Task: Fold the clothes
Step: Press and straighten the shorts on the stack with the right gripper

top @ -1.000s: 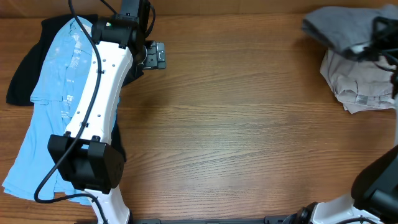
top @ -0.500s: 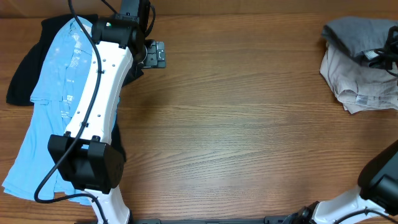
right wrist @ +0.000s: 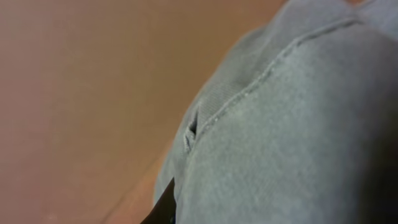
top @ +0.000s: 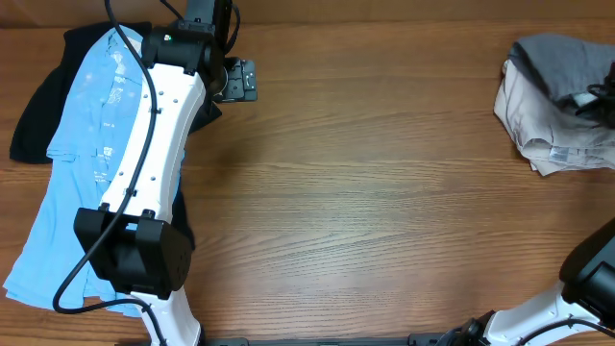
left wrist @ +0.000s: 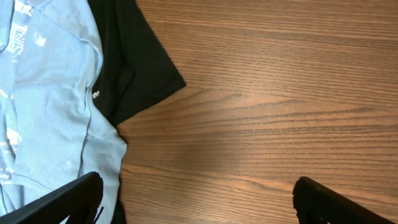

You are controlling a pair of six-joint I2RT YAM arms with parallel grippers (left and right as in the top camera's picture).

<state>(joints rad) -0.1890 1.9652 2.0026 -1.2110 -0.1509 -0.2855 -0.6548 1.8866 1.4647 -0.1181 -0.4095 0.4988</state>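
A light blue shirt [top: 86, 125] lies on a black shirt [top: 36, 106] at the table's left side. Both show in the left wrist view, blue [left wrist: 43, 93] and black [left wrist: 134, 68]. My left gripper [top: 240, 81] is open and empty above bare wood beside the black sleeve, its fingers wide apart [left wrist: 199, 199]. Grey-olive shorts [top: 557, 60] lie bunched on a beige garment [top: 538, 130] at the far right. My right gripper [top: 588, 98] is shut on the shorts, whose cloth [right wrist: 298, 124] fills the right half of the right wrist view. Only a sliver of one finger [right wrist: 165, 208] shows.
The wooden table [top: 384, 192] stretches between the two piles. The left arm's white links [top: 154, 144] lie over the blue shirt. The right arm's base [top: 586, 288] stands at the lower right corner.
My right gripper has carried the grey-olive shorts to the right and lowered them onto the beige garment. The left arm has barely moved.
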